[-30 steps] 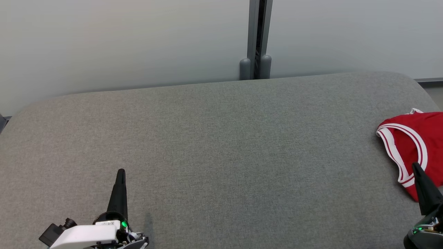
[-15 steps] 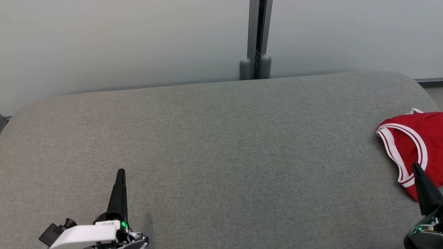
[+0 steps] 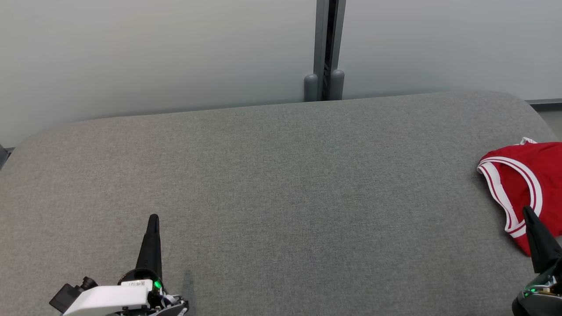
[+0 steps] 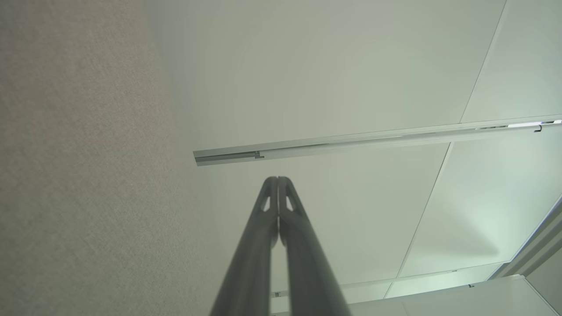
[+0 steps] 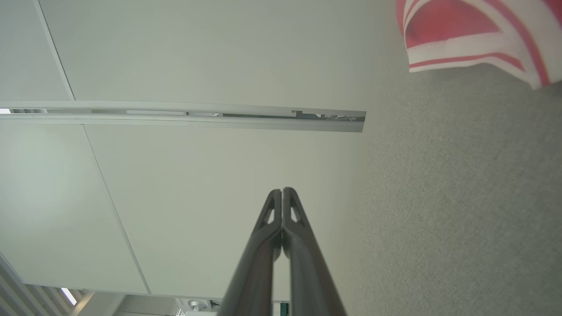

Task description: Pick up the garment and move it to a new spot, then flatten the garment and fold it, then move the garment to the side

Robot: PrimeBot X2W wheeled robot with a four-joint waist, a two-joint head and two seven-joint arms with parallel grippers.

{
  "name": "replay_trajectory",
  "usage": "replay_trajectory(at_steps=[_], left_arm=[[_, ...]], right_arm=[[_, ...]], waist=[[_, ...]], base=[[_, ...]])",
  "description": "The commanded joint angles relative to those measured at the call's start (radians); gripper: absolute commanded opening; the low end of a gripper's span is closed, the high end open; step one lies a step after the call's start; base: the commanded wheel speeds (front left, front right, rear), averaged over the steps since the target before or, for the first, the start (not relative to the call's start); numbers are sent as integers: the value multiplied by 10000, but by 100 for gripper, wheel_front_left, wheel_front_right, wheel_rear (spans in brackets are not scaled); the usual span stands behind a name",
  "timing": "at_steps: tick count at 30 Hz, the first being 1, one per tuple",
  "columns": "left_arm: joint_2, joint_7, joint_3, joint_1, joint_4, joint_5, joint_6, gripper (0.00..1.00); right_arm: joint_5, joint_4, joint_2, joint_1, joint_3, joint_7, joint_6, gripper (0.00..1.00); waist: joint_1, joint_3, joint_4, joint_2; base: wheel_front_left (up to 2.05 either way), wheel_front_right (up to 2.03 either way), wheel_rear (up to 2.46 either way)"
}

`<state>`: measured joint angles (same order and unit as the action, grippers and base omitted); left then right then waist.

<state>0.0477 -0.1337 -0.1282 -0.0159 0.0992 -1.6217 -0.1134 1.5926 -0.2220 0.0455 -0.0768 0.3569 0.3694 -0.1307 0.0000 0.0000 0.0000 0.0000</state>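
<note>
Left gripper (image 3: 153, 218) sits over the near left part of the grey fabric-covered table (image 3: 281, 175), its two long dark fingers pressed tight together with nothing between them; the left wrist view shows the same closed pair (image 4: 278, 180) pointing towards the pale wall (image 4: 351, 66). The fingers do not touch the fabric.

Right gripper (image 3: 527, 210) stands at the near right corner, fingers likewise closed and empty, as the right wrist view confirms (image 5: 282, 191).

A red garment (image 3: 513, 186) with white and red striped trim lies crumpled at the right edge of the table, partly cut off by the frame. From the head camera the right gripper's tip overlaps the near part of the cloth. In the right wrist view the garment (image 5: 439, 22) lies off to one side of the fingers, apart from their tips.

Behind the far edge, a grey metal post (image 3: 327, 44) rises between two pale wall panels, with two rounded grey caps at its base.
</note>
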Motion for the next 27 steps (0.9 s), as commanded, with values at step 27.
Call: replay_trajectory(at_steps=[27], left_arm=[[23, -2, 42, 128, -26, -26, -35, 0]], right_arm=[[32, -19, 88, -67, 39, 31, 0, 0]], waist=[[0, 0, 0, 0]], base=[[0, 0, 0]])
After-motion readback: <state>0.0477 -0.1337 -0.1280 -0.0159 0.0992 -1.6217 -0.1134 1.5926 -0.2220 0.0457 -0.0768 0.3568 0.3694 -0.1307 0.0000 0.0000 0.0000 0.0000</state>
